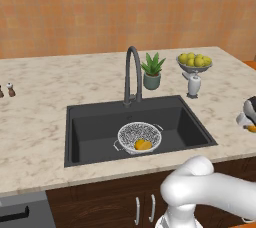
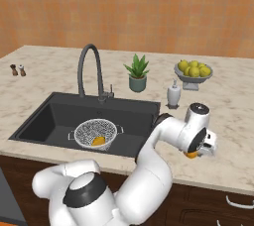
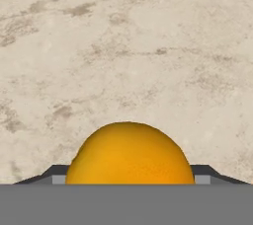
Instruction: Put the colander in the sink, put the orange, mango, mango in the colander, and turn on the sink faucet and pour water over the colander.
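Note:
The colander (image 1: 139,134) (image 2: 94,132) stands in the black sink (image 1: 95,122) (image 2: 44,116), near its front. Two yellow-orange mangos (image 1: 143,145) (image 2: 98,141) lie close together inside it. The orange (image 3: 129,155) (image 2: 190,155) (image 1: 252,128) is on the counter to the right of the sink, between the fingers of my gripper (image 3: 128,177) (image 2: 194,151), which is shut on it. The dark gooseneck sink faucet (image 1: 131,72) (image 2: 89,66) arches over the back of the sink. No water is in view at its spout.
Behind the sink stand a potted plant (image 1: 152,71) (image 2: 137,74), a white soap dispenser (image 1: 193,85) (image 2: 173,94) and a bowl of yellow-green fruits (image 1: 194,62) (image 2: 194,70). Two small shakers (image 1: 10,90) (image 2: 18,70) sit far left. The counter's front edge is close to my gripper.

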